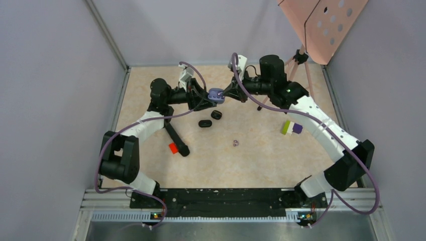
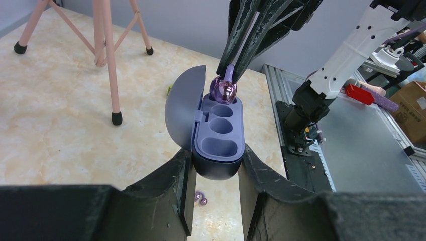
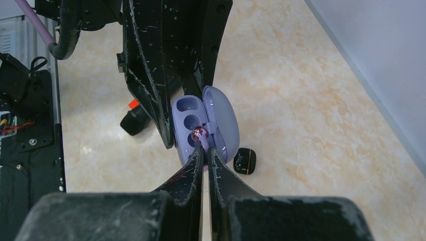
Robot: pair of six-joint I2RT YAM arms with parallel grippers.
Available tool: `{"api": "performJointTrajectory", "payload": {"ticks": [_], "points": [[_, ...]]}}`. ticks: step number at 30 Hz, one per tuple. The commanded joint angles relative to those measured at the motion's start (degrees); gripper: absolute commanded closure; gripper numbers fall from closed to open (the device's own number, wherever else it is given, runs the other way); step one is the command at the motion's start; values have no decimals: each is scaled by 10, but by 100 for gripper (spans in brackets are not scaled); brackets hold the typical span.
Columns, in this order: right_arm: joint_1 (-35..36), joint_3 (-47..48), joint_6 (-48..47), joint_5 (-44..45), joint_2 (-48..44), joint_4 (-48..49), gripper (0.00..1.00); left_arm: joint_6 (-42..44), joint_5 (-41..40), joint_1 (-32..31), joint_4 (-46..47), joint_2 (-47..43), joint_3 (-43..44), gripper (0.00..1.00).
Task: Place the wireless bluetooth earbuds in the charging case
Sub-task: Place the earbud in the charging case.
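- Purple earbud (image 2: 223, 90): pinched by its stem between the fingers of the right gripper (image 3: 205, 150), with its round body at the mouth of the end well of the charging case (image 2: 218, 135). Whether it is fully seated cannot be told.
- Charging case: purple, lid open and standing up from the hinge side. Four wells show in the tray, and the other three are unoccupied. The case is held off the table, near the far middle of the workspace.
- Left gripper (image 2: 216, 153): fingers closed narrow on the two sides of the case's lower shell, gripping it firmly.
- Right gripper: fingers almost together, only the earbud stem between them, coming at the case from the opposite side to the left gripper.
- Second purple earbud (image 1: 235, 143): lies loose on the table (image 1: 261, 160), well apart from the case, towards the arm bases.
- Two black oval cases (image 1: 216, 114) (image 1: 204, 123): on the table just beside each other, below the held case.
- Black marker with a red piece (image 1: 176, 140): lies near the left arm.
- Green and purple blocks (image 1: 291, 127): touching each other, beside the right arm.
- Pink tripod (image 2: 108, 55): stands at the far right of the table.
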Motion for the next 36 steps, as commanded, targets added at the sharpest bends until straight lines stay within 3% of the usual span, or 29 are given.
{"api": "performJointTrajectory", "payload": {"ticks": [1,10,23,31,36], "points": [[10,-5,3,-2,-1,6,100,0,-3,-1,38,-23,19,100],[10,-7,0,1,5,1,99,-2,-2,-1,43,-22,17,100],[10,27,4,14,1,-20,68,8,-4,-1,28,-18,19,100],[5,56,50,21,0,-17,66,13,-4,-1,27,-15,19,100],[1,65,65,20,11,-14,73,15,0,-2,27,-15,21,100]]}}
